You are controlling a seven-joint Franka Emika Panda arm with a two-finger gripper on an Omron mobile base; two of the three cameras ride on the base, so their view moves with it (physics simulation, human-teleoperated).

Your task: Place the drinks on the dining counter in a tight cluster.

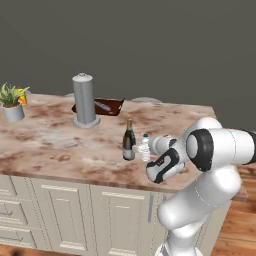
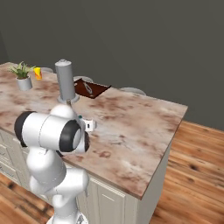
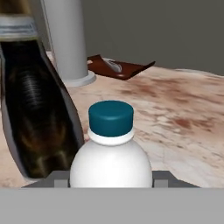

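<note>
Left base view: veined marble dining counter [image 1: 50,145], apparently dark grey wall [image 1: 150,45] behind.

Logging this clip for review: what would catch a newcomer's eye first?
The arm reaches to the marble counter, its gripper at the small water bottle right beside the dark wine bottle. Behind them stands a tall grey cylinder; a potted plant sits at the far left.

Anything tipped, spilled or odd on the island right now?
Nothing stands out. The slim dark wine bottle and small clear blue-capped water bottle stand upright side by side on the beige marble counter; no spill visible.
</note>
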